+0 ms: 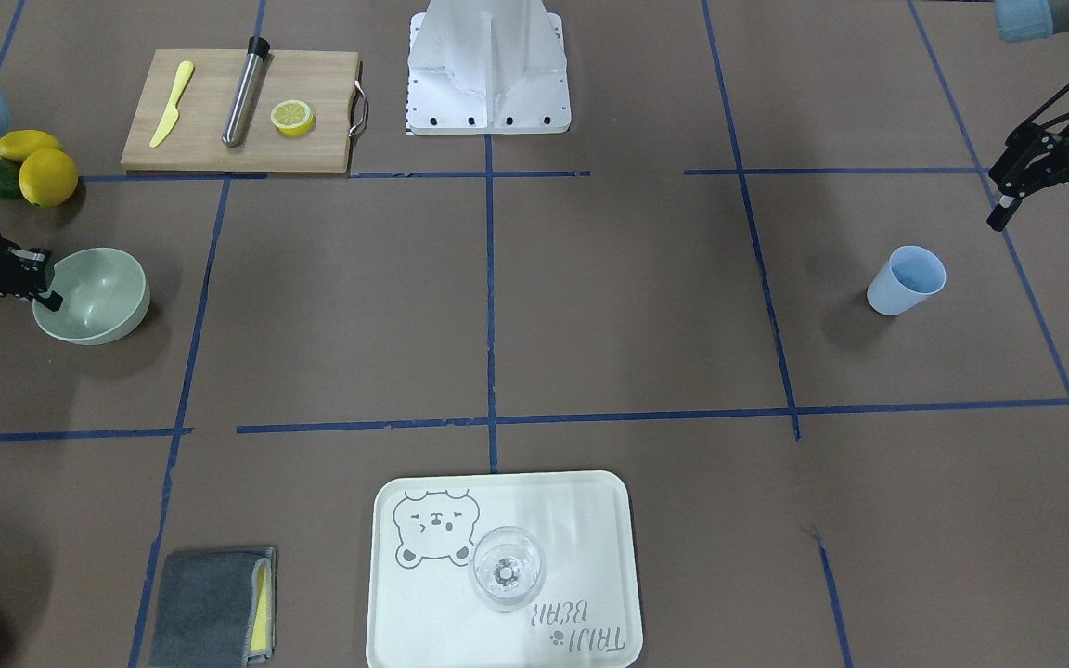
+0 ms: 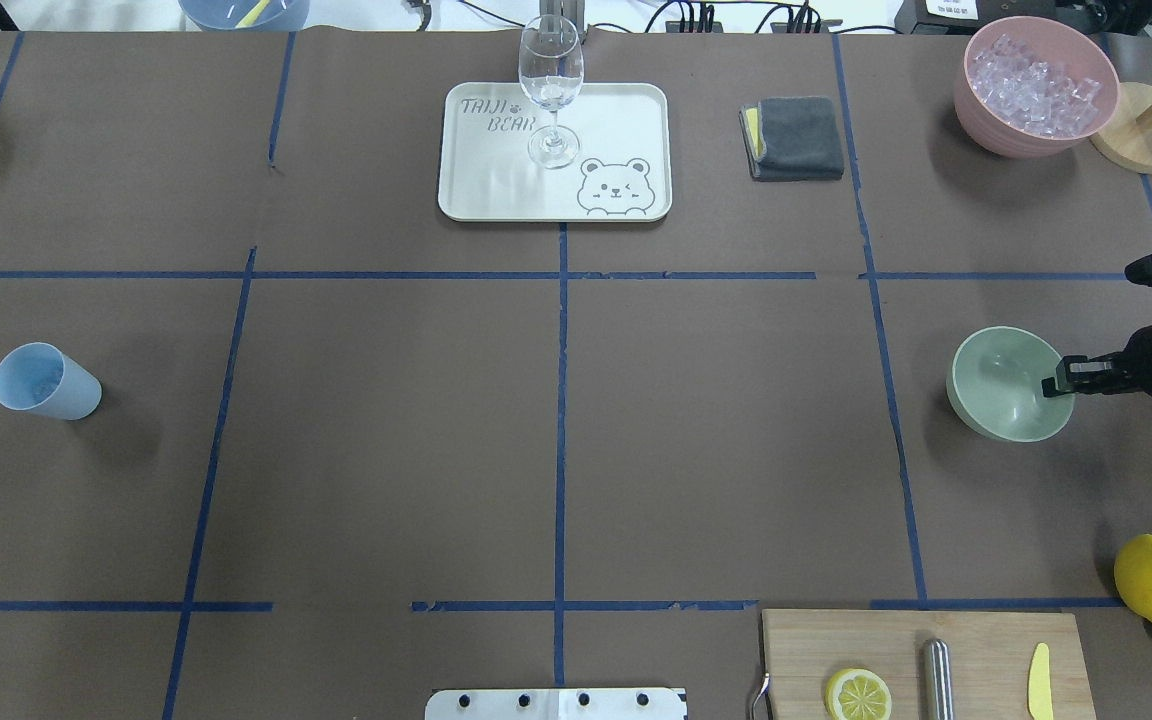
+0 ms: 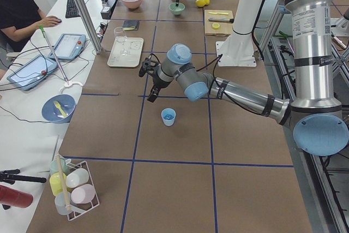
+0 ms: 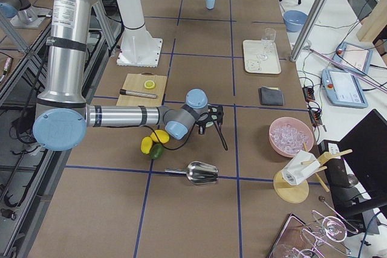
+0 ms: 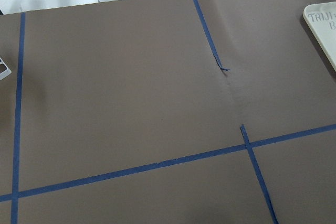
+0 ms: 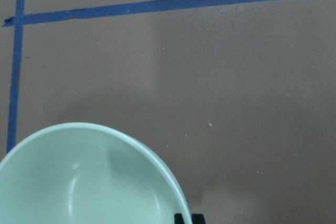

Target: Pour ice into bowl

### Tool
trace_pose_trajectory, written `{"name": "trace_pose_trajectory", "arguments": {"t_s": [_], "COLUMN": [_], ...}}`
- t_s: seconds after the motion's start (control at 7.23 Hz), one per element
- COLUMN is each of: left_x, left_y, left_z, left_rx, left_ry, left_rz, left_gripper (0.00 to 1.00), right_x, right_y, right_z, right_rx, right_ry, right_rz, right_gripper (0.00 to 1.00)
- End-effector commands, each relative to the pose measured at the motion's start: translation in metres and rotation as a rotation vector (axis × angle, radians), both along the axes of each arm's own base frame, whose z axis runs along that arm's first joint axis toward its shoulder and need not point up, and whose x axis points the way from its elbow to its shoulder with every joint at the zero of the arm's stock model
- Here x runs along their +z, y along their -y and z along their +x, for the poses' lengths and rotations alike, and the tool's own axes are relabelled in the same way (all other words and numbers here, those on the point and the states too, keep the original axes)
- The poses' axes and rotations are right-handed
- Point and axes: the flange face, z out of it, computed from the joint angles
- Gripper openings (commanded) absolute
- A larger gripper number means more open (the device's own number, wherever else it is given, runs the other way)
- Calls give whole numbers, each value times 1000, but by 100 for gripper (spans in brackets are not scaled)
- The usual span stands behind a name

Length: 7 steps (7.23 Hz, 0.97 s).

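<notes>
The pale mint-green bowl [image 2: 1001, 385] stands at the table's right side, seen also in the front view [image 1: 98, 292] and filling the lower left of the right wrist view [image 6: 84, 182]. My right gripper [image 2: 1061, 380] is shut on the bowl's rim at its outer side. Clear ice [image 2: 1034, 82] cubes fill a pink container [image 2: 981, 125] at the far right. A light blue cup [image 1: 906, 280] stands upright on the other side; I cannot make out what is inside it. My left gripper [image 1: 1045, 218] hangs open above the table beside the cup, holding nothing.
A white bear tray [image 2: 496, 190] carries a stemmed glass [image 2: 551, 90]. A grey cloth [image 2: 796, 138] lies beside it. A wooden board [image 1: 210, 139] holds a lemon half, a metal rod and a yellow knife. Lemons [image 1: 47, 176] lie near the bowl. A metal scoop [image 4: 202, 173] rests further out.
</notes>
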Motion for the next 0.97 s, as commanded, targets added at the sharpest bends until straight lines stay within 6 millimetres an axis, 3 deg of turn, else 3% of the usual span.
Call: {"name": "trace_pose_trajectory", "arguments": {"t_s": [0.0, 0.14, 0.28, 0.42, 0.69, 0.83], "left_x": [12, 46, 62, 68, 70, 76], "left_y": [-23, -69, -98, -107, -120, -129], "left_z": [32, 31, 22, 23, 76, 92], "left_rx": [-8, -49, -73, -104, -188, -216], "left_ry": [-8, -14, -42, -53, -74, -65], "left_rz": [-19, 21, 25, 2, -63, -74], "left_gripper": [100, 100, 100, 100, 100, 100], "right_x": [-47, -74, -111, -155, -237, -280], "right_y": [-5, -2, 17, 34, 50, 53], "right_z": [-2, -5, -18, -38, -96, -132], "right_rx": [-24, 0, 32, 60, 59, 52], "right_ry": [81, 133, 171, 206, 238, 232], "right_rz": [11, -32, -63, -116, -197, -233], "right_gripper": [0, 0, 0, 0, 0, 0]}}
